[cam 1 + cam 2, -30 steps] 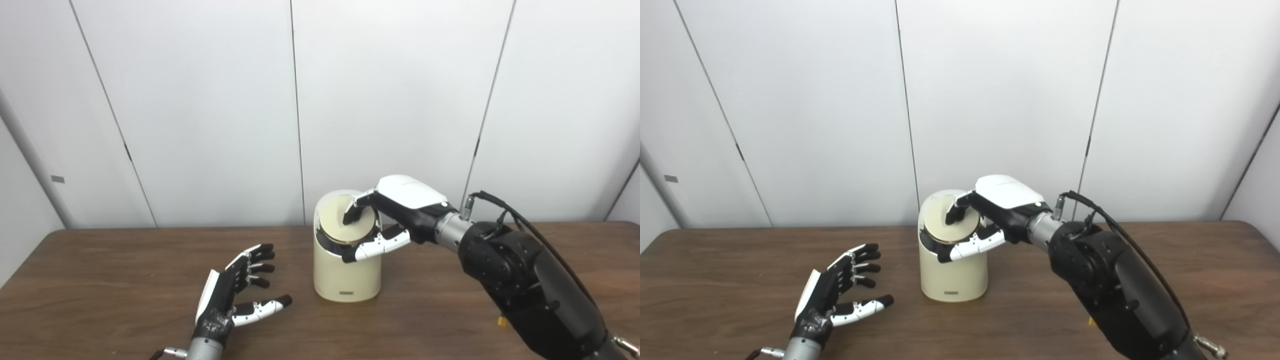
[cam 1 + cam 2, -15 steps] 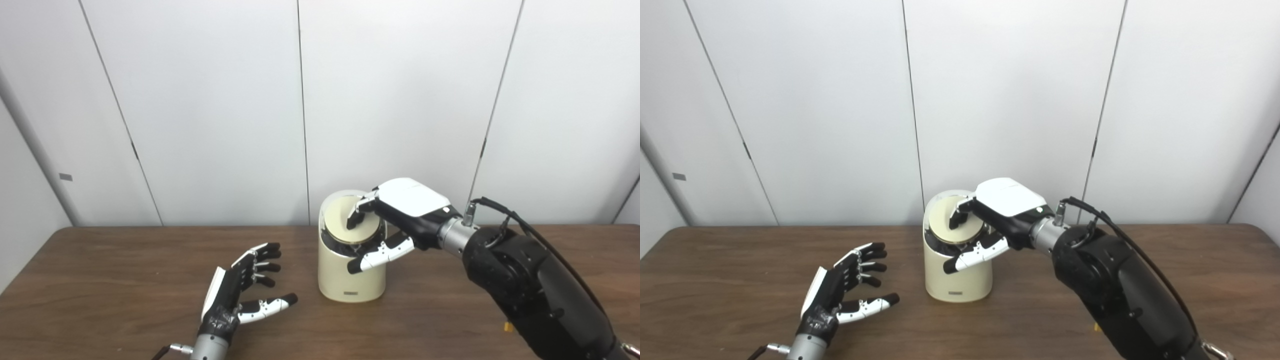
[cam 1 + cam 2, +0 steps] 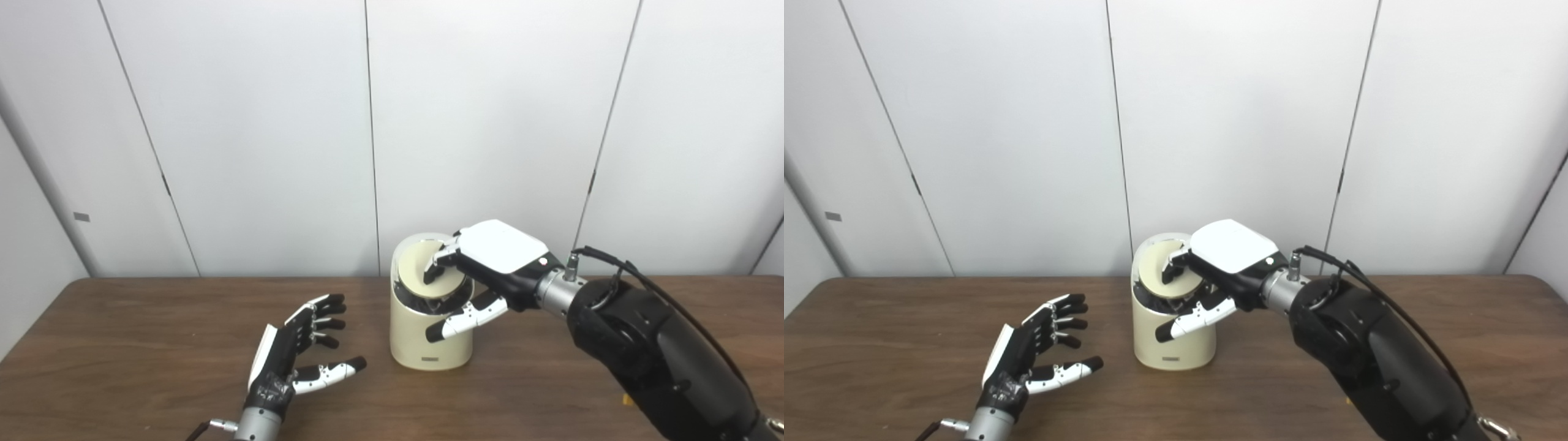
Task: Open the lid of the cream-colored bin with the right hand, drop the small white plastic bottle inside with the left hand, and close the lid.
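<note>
Right hand (image 3: 490, 269) in the left eye view reaches over the cream-colored bin (image 3: 432, 334), which stands upright on the brown wooden table (image 3: 135, 343) near its middle. Its fingertips (image 3: 432, 275) press on the round lid (image 3: 416, 269), and the lid sits tilted, its near edge raised above the dark opening. The thumb (image 3: 459, 321) points out in front of the bin's wall, apart from the fingers, so the hand grips nothing and only pushes. To the bin's left, the left hand (image 3: 294, 355) hovers low over the table, palm turned toward the bin, fingers spread and empty. No small white bottle shows anywhere on the table; I cannot tell where it is.

From the right eye view, the right hand (image 3: 1222, 269) again covers the right half of the lid (image 3: 1154, 272), fingers curled down onto it and the thumb sticking out beside the bin (image 3: 1173, 340). The left hand (image 3: 1032, 358) is well apart from the bin, fingers wide, holding nothing. White wall panels (image 3: 1231, 122) stand behind the table (image 3: 876, 331).
</note>
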You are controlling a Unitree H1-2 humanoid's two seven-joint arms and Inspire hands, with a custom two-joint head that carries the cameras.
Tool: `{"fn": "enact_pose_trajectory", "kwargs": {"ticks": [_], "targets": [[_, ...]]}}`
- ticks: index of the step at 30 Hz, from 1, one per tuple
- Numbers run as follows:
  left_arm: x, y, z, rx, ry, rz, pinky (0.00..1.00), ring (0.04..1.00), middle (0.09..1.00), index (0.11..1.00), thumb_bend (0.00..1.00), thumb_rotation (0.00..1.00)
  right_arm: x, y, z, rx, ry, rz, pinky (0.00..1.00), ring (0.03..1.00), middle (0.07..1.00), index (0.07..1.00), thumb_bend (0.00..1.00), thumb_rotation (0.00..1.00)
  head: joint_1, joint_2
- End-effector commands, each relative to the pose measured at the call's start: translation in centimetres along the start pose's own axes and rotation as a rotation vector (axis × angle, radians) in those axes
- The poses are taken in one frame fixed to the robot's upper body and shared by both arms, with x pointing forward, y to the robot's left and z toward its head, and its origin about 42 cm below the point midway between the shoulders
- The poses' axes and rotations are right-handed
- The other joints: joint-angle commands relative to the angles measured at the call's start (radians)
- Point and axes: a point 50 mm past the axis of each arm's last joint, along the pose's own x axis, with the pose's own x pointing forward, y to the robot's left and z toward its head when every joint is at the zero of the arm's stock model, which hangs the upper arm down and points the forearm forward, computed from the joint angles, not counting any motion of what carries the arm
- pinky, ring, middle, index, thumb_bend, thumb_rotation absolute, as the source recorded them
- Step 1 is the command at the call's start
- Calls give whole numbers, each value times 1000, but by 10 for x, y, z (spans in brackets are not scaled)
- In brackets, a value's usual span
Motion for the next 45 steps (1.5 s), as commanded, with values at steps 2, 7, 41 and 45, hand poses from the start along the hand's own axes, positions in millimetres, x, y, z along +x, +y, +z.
{"fn": "enact_pose_trajectory", "kwargs": {"ticks": [2, 7, 41, 45], "targets": [[11, 3, 18, -3, -66, 16, 572, 707, 778, 800, 754, 7, 1, 11, -2, -54, 4, 129, 953, 860, 726, 713, 755, 900, 3, 5], [11, 2, 20, -1, -68, 15, 582, 709, 779, 803, 754, 12, 4, 17, 0, -75, 15, 208, 944, 863, 741, 719, 794, 917, 10, 15], [11, 2, 22, -13, -65, 8, 574, 709, 780, 798, 749, 4, 3, 21, 4, -107, 57, 387, 970, 883, 789, 743, 806, 937, 15, 25], [11, 2, 22, -11, -63, 8, 576, 709, 780, 799, 750, 10, 0, 10, 1, -61, 45, 265, 931, 865, 764, 734, 794, 891, 17, 22]]}}
